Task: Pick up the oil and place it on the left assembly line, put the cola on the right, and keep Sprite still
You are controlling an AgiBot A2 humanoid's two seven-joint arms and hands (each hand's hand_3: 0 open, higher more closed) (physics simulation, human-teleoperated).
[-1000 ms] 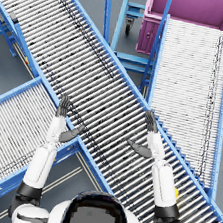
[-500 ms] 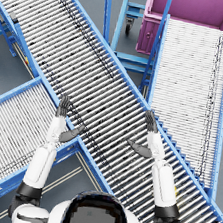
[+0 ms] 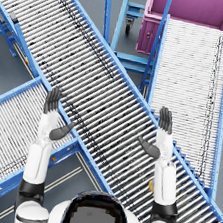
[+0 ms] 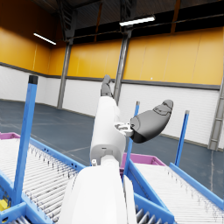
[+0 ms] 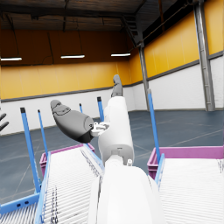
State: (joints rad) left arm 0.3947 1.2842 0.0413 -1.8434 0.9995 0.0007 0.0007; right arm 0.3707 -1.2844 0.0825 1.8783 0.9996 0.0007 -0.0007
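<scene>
A: Hands, quick?
B: Left hand holds nothing. Fingers are straight and apart, thumb sticking in toward the middle. Right hand is the mirror pose, nothing in it either.
A: Wrist cams agree?
B: Yes. In the left wrist view the left hand is flat, thumb out sideways, palm bare. In the right wrist view the right hand is likewise flat, thumb out, palm bare.
A: Where are they over the belts?
B: In the head view the left hand sits over the blue rail where the left assembly line meets the middle conveyor. The right hand is over the middle conveyor's rollers, near its rail on the robot's right. Neither touches anything I can see.
A: The oil, cola, Sprite?
B: A bit of yellow, likely the oil, shows on the middle conveyor behind the right forearm in the head view. The cola and Sprite don't show in any view, so I can't place them.
A: Right side?
B: The right assembly line runs straight away from the robot, beyond the middle conveyor, and ends against a pink bin. The middle conveyor runs diagonally, far left to near right. All three are grey rollers in blue frames.
A: Background?
B: The wrist views show yellow-and-white warehouse walls, blue posts and grey floor.
</scene>
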